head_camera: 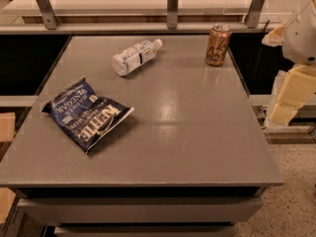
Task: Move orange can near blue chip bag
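Right of the table, waiting with the gripper, wide open. Looking left and back to the orange can, standing tall, far from the blue chip bag.

Glossy metal can; plastic jaws R.

Grey speckled worktop, matte, soft glare near the centre. Far right corner: orange can, upright, close to the rear edge. Far centre-left: clear plastic bottle on its side, cap end toward the can. Left side: blue chip bag, flat, crinkled, well apart from the can. Off the worktop, beside its right edge: gripper.
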Controlling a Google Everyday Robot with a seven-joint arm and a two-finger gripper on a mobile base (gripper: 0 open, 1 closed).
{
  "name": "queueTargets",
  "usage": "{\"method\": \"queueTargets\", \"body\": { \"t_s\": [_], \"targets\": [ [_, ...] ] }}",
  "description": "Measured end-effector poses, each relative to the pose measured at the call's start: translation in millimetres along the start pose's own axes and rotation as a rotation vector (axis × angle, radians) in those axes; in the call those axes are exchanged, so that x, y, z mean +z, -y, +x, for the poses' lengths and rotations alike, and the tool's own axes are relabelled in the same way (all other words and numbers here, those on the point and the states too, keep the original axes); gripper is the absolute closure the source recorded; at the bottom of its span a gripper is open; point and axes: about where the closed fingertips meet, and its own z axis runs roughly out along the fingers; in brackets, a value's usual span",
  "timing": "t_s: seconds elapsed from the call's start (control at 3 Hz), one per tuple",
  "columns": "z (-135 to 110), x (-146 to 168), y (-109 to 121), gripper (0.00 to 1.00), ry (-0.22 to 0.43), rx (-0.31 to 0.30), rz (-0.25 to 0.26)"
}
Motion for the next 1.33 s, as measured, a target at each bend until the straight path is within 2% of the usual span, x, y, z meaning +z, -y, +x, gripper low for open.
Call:
{"method": "queueTargets", "body": {
  "t_s": [0.67, 1.0, 1.33],
  "targets": [
    [-2, -3, 4, 0.00, 0.019, 0.007, 0.012],
    [-3, -5, 20, 0.00, 0.082, 0.049, 0.024],
    [-4, -1, 34, 0.00, 0.167, 0.099, 0.016]
  ]
}}
